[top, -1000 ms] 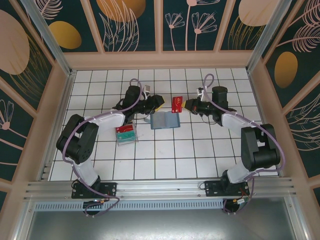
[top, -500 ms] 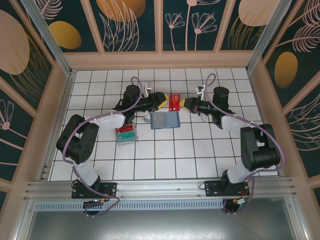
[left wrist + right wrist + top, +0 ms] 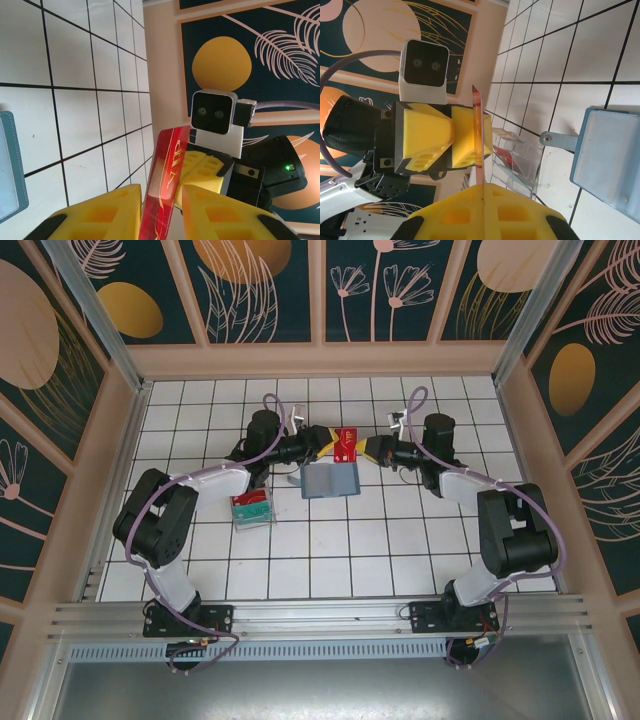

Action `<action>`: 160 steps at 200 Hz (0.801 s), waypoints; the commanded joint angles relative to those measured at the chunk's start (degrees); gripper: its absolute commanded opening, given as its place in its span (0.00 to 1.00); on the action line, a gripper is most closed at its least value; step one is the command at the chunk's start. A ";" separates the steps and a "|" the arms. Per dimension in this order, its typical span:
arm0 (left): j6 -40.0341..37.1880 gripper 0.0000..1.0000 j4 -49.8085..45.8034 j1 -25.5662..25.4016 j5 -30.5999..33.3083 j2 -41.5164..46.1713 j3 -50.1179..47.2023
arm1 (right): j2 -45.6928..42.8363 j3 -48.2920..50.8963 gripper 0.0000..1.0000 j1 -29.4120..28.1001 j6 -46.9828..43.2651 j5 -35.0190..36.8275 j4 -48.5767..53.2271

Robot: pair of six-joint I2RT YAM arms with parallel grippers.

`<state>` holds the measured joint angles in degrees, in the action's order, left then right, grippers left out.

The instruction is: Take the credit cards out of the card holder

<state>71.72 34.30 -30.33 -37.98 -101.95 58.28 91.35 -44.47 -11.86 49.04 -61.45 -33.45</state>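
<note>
The red credit card [image 3: 348,445] hangs above the tiles at the back, between the two arms. My right gripper [image 3: 371,449] is shut on the card's right end, seen edge-on [image 3: 478,135] above its closed fingertips [image 3: 484,186]. My left gripper [image 3: 325,443] straddles the card's other end. In the left wrist view the card [image 3: 167,180] rests against one yellow finger [image 3: 107,210], and a gap shows to the other, so the left gripper [image 3: 161,191] is open. The teal card holder [image 3: 330,481] lies flat on the tiles just in front, with neither gripper on it.
A clear plastic tray [image 3: 253,508] with red and green contents stands left of the holder, near the left forearm. The tiled floor is walled in by a wooden frame [image 3: 320,360] at the back and sides.
My left gripper has moved right to the red card and narrowed its jaws about it. The right gripper has carried the card slightly left and up. The holder has not moved.
</note>
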 commanded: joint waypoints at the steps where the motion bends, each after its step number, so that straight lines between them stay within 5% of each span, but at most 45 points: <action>1: 0.41 0.26 4.19 -0.26 -2.74 -0.91 0.34 | 1.10 -0.96 0.00 -0.81 0.42 -1.75 -2.98; 56: 1.58 0.00 6.70 -0.43 -3.55 -0.81 0.11 | 1.90 -1.23 0.00 -0.82 0.44 -1.82 -3.07; 94: -2.29 0.00 1.64 -0.44 -2.38 -0.12 1.25 | 1.40 -1.90 0.37 -0.78 -3.19 -0.28 2.36; 122: -11.60 0.00 -11.87 -0.39 -0.06 1.64 4.41 | 0.21 -4.14 0.52 -0.69 -10.79 3.06 13.29; 136: -18.07 0.00 -20.82 -0.44 1.87 2.58 6.47 | -0.89 -4.57 0.73 -0.46 -13.41 4.93 16.56; 160: -29.43 0.00 -34.94 -0.41 7.43 3.39 10.06 | -2.24 -4.32 0.76 -0.11 -14.83 5.74 18.10</action>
<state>56.69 16.16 -30.46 -35.97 -101.54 64.27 92.01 -47.31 -12.10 39.27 -57.65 -20.43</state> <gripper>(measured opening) 0.060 0.748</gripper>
